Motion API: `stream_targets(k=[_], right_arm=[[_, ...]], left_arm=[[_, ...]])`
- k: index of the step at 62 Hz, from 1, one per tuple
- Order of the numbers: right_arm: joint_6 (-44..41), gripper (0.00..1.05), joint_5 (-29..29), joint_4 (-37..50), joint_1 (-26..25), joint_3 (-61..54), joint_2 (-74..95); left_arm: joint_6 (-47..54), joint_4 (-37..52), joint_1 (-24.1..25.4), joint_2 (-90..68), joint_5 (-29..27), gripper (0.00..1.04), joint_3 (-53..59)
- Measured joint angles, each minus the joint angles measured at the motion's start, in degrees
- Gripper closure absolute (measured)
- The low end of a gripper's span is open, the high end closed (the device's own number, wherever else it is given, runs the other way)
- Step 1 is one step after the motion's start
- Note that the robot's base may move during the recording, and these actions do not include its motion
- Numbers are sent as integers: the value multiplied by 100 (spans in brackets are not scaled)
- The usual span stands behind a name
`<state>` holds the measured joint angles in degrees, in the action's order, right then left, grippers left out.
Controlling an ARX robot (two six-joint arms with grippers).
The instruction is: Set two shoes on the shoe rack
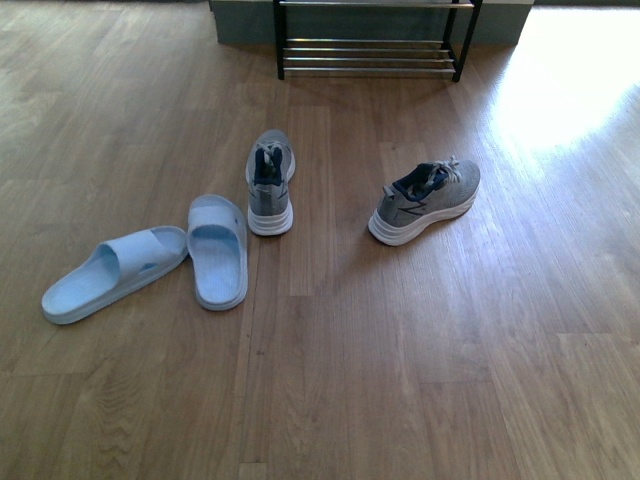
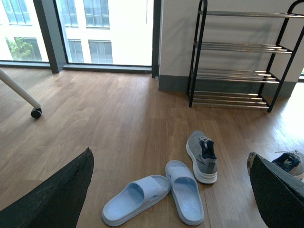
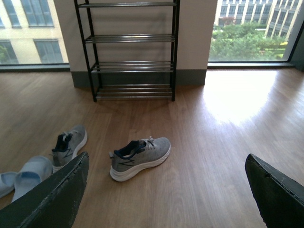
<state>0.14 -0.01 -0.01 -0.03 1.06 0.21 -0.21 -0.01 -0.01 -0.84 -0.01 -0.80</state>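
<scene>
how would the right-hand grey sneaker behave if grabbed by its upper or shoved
The right-hand grey sneaker probably squashes at its knit upper, so a pinch may sag. Its thick white sole looks stiff and flat, so pushed it likely slides rather than tips.

front cam sits on the body, pitched down at the floor (image 1: 400, 350), so i get the shoe rack (image 1: 365, 58) only at its far edge. both wrist cams ride high and well back, facing the rack and the windows (image 2: 104, 28). all three share the rack and the grey sneakers (image 1: 270, 185). the slides (image 1: 217, 250) show whole only in front and left wrist.
</scene>
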Motion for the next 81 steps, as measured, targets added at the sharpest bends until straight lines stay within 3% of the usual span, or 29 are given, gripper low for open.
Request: stream_targets(k=[81], right_arm=[[0,9,0,0,0,-2,0]], left_arm=[[0,0,0,0,0,9,0]])
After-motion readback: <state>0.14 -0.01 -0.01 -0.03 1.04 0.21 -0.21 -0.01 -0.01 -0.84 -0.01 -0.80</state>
